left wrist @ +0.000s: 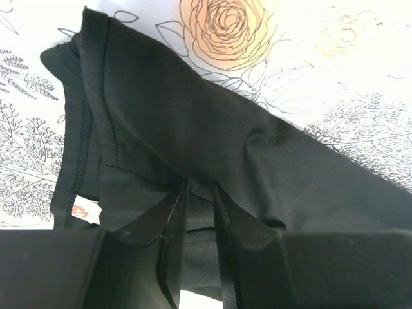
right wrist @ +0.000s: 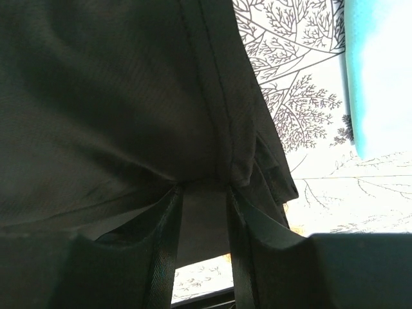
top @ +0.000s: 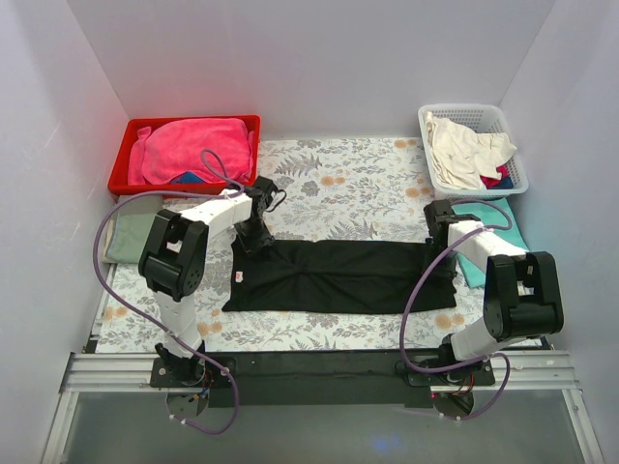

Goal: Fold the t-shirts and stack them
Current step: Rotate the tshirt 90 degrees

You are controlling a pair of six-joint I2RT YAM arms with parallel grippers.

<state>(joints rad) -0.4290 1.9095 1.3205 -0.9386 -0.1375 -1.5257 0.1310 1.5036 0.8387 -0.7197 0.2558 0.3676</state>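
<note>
two pinches on black shirt (top: 338,275) ends: left gripper (left wrist: 198,193), right gripper (right wrist: 203,190). lengthwise fold in hand; next lift together, carry edge near.

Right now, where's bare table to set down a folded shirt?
Free: back-centre tablecloth between the red bin and white basket, behind the black t-shirt; also a thin strip in front of it. Crowded: left edge by the green cloth, right edge by the teal t-shirt.
</note>
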